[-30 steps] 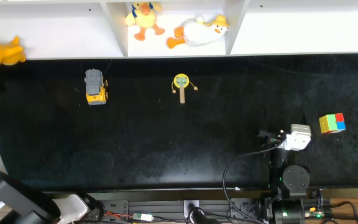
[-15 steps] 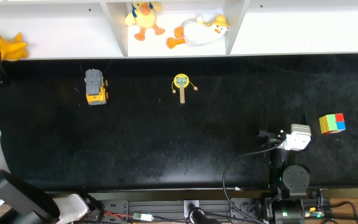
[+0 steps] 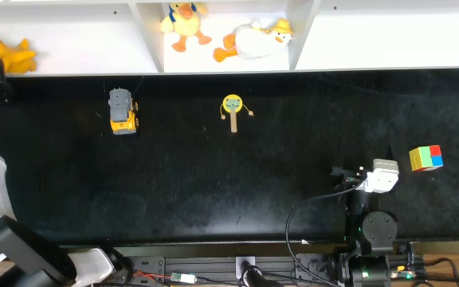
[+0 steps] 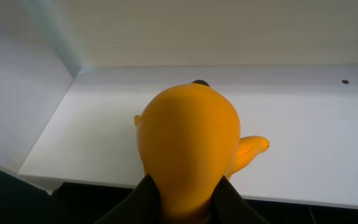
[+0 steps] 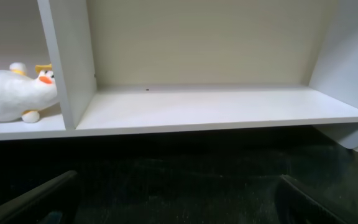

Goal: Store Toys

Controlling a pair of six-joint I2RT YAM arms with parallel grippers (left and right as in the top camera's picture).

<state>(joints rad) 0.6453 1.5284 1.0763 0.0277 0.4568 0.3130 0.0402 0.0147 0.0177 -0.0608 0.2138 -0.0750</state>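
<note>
since a second ago my left claw [image 4: 185,208] had nudged the orange plush toy [image 4: 191,143] farther into the left bay of the white shelf [image 4: 328,155], still clamped on its lower part, which its round, plain bulk hid from me, one small limb poking out sideways.

A white shelf unit [image 5: 216,109] stands at the back of a black table surface [image 5: 185,162]. An upright white divider [image 5: 67,62] splits the shelf into compartments. In the compartment beyond the divider lies a white plush bird [image 5: 14,93] with an orange beak and a small yellow hat, resting on its side on the shelf board. In the foreground, the right gripper [image 5: 179,177] hangs above the table, its two dark fingers [image 5: 42,196] spread wide apart.
</note>
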